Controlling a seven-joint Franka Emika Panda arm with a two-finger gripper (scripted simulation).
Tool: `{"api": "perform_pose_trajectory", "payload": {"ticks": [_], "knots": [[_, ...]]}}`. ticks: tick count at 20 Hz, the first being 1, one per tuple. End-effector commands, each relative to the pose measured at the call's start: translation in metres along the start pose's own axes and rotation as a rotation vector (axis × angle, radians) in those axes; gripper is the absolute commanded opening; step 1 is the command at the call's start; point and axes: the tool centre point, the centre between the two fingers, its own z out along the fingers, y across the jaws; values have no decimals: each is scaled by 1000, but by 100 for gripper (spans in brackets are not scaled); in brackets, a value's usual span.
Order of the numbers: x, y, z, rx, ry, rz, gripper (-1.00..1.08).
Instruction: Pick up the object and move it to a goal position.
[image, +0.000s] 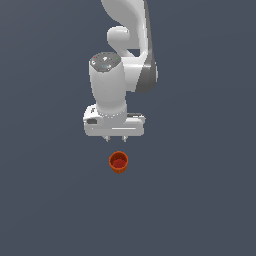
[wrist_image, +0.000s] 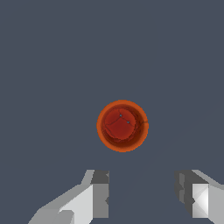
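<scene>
One arm (image: 125, 60), one gripper (image: 115, 138), one cup (image: 118, 162). Cup is small, round, slightly tapered, orange-red rim and wall, darker red inside with a few faint dark lines on the bottom; it stands upright, mouth up, on the flat grey floor (image: 45, 200). In the exterior view it sits at 6 o'clock from the gripper, near but clear of the fingertips. Gripper is spread wide with nothing in it; the wrist view shows the cup (wrist_image: 122, 126) off beyond the two fingers (wrist_image: 98, 192), not between them. Arm's upper links are cut off at the frame edge; the fingers mostly hide behind the hand in the exterior view, only the tips showing.
</scene>
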Motion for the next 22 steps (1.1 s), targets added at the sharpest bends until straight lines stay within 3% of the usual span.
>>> {"api": "perform_pose_trajectory", "payload": {"ticks": [1, 9, 22], "knots": [[1, 0, 5, 14, 8, -19, 28], [8, 3, 30, 79, 59, -110, 28], [19, 17, 71, 173, 196, -258, 28]]}}
